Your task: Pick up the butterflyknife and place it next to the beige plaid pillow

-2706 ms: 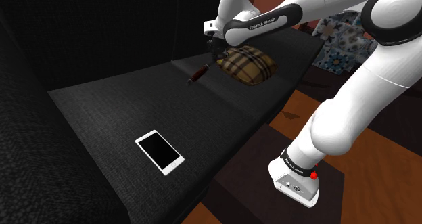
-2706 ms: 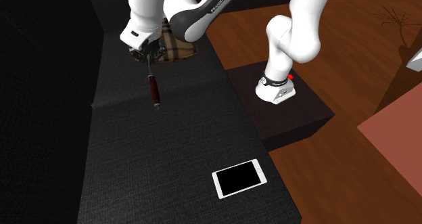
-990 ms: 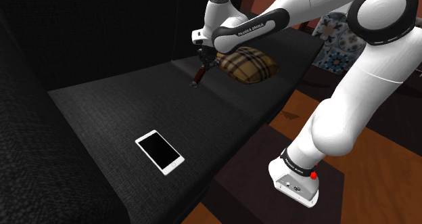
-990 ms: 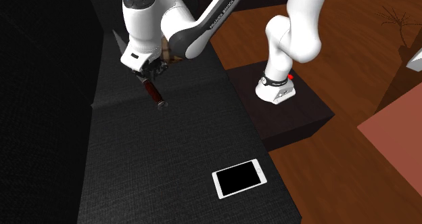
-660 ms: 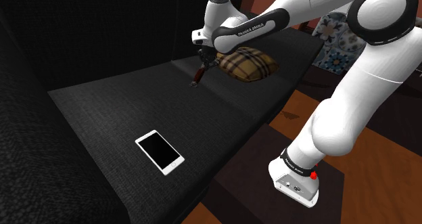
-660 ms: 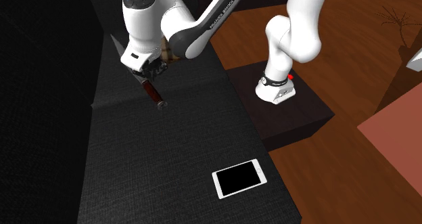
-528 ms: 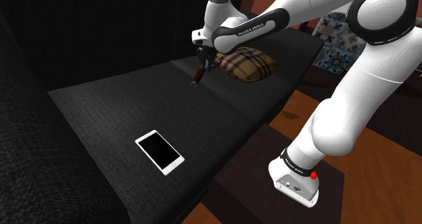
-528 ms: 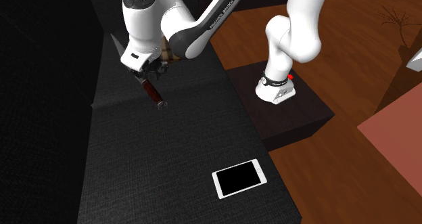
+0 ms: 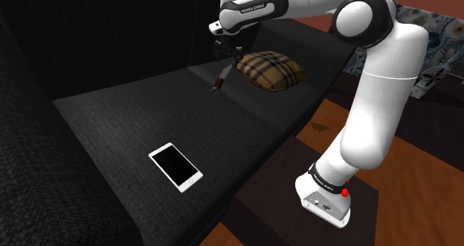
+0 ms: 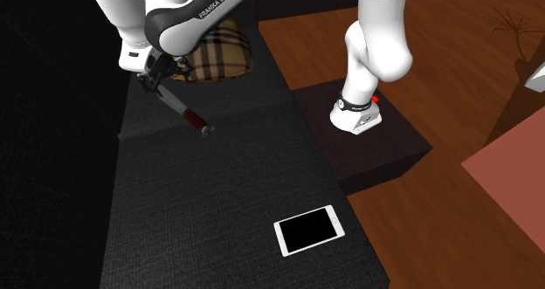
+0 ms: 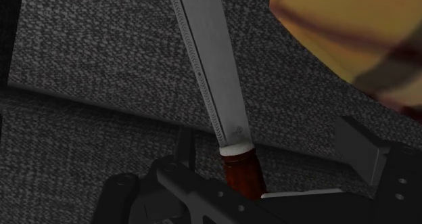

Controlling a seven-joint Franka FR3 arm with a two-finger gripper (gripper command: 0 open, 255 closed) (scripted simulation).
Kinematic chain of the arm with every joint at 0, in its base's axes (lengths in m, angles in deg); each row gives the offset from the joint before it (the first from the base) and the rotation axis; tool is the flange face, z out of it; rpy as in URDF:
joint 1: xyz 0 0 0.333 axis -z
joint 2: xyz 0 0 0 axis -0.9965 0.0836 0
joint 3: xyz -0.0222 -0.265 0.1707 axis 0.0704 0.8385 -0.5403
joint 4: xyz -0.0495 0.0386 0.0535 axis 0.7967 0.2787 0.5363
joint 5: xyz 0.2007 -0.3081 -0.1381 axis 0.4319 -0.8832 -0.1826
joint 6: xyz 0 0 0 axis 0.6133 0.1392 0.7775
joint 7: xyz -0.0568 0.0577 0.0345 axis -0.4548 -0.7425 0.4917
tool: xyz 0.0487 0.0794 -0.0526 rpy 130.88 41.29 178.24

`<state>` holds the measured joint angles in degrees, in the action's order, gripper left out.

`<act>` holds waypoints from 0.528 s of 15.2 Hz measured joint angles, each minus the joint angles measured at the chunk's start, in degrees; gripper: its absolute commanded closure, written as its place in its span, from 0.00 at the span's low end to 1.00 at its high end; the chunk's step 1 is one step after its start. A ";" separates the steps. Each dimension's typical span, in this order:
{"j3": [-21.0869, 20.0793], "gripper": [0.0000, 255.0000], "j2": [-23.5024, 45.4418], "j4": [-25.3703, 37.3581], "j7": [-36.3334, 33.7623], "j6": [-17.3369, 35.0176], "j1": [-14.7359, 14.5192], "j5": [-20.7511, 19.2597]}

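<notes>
- Claw (image 10: 150, 78) is hanging over the back part of the sofa (image 9: 134, 118) seat, close to the pillow (image 10: 218, 58).
- In the wrist view the jaws stand apart. The knife's red handle sits in the gap between them and neither side looks to be pressing on it. So I'm calling it apart, gripping nothing.
- Knife (image 10: 194, 119) looks to be lying on the dark seat fabric, around the seam between two cushions, just below the claw. It's slanted, with the red handle part toward the front of the seat.
- From the wrist cam the grey blade (image 11: 216, 74) runs out along the fabric, with a corner of the pillow (image 11: 352, 33) near it but not touching.
- From the shoulder cam the knife (image 9: 220, 79) is just off the pillow's (image 9: 272, 70) edge, on that view's left side of it.
- So my read: pick-up is behind us and the knife is already where it should be, next to the pillow. Placement looks basically done.
- What's left, I'd guess, is lifting the arm straight up and clear without clipping the handle.
- Phone (image 9: 175, 166) sits well away near the front of the seat, so it's not in the way.
</notes>
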<state>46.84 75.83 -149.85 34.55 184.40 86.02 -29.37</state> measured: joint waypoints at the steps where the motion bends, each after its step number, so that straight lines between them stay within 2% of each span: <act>1: -0.06 0.00 0.99 1.34 1.36 -0.82 0.40 0.38; 8: -0.02 0.00 3.38 0.12 2.61 2.29 1.18 0.68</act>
<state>46.82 79.21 -149.73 37.17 186.68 87.21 -28.69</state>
